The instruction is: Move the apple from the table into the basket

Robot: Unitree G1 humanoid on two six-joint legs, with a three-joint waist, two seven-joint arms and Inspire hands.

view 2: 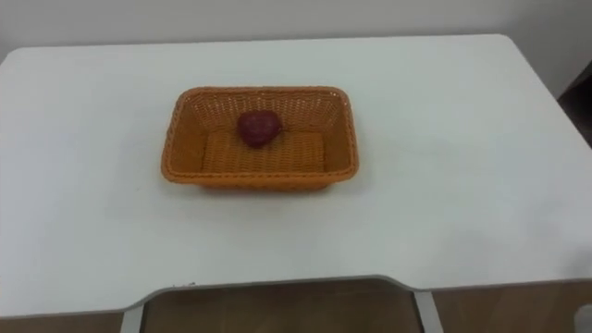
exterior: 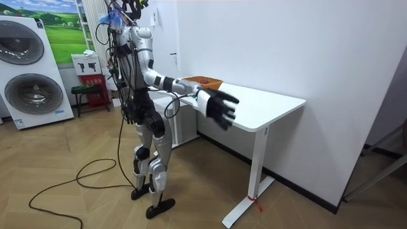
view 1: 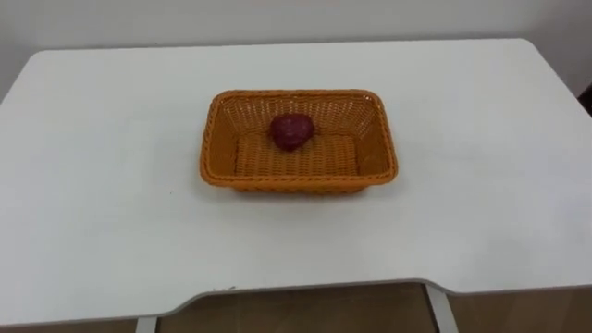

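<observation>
You have a white worktop (view 1: 481, 166) with rounded corners, standing on white legs against a white wall (exterior: 267, 44). At the room view's left you'll find an upper washing machine (exterior: 22, 35) stacked on a lower washing machine (exterior: 35, 95), both front-loading. Beside them hangs a green landscape poster (exterior: 63, 32), and below it a small stool (exterior: 82, 92) stands next to a red box (exterior: 94, 81). The floor (exterior: 76, 203) is wood.

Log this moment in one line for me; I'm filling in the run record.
apple: in basket | basket: on table | right hand: open, empty, beside table edge
</observation>
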